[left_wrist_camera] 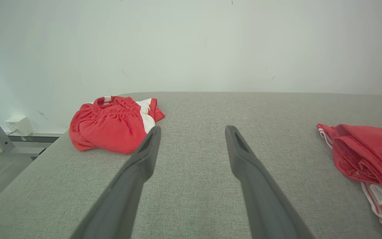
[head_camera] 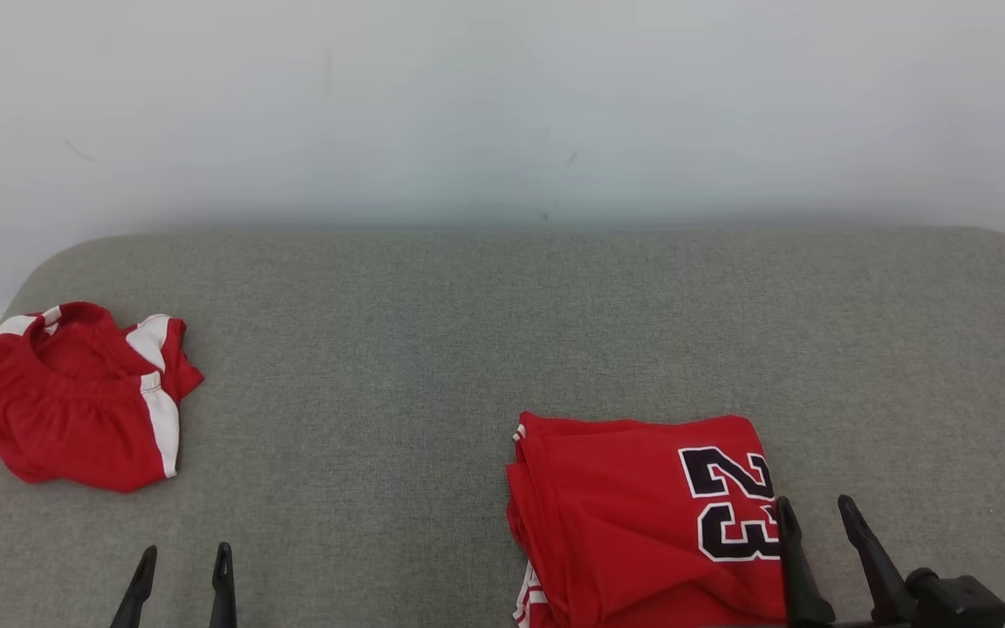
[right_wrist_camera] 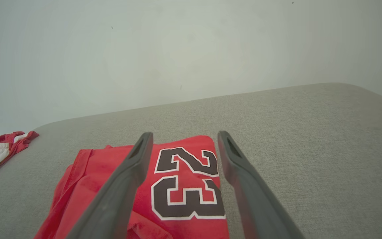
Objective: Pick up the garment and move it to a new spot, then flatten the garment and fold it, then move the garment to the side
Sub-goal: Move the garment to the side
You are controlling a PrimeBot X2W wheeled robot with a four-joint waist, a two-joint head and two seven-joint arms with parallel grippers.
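**Folded jersey ready to go to the side**

We judge the fold to be done. The red jersey, its number 23 facing up, lies in a neat stack at the near right of the table. The right claw is poised over the numbered corner, jaws spread wide and holding nothing. The left claw is just as wide and empty, over bare cloth at the near left.

The step in hand looks like the last one — moving the garment aside. We think that calls for the right claw to drop onto the stack's edge and pinch every layer together, or the fold may slide apart.

Crumpled red shorts with white stripes sit at the far left, well apart from the jersey. The table is covered in grey woven fabric and has rounded corners. It stands against a plain pale wall — a small white box sits low on that wall, past the left edge.
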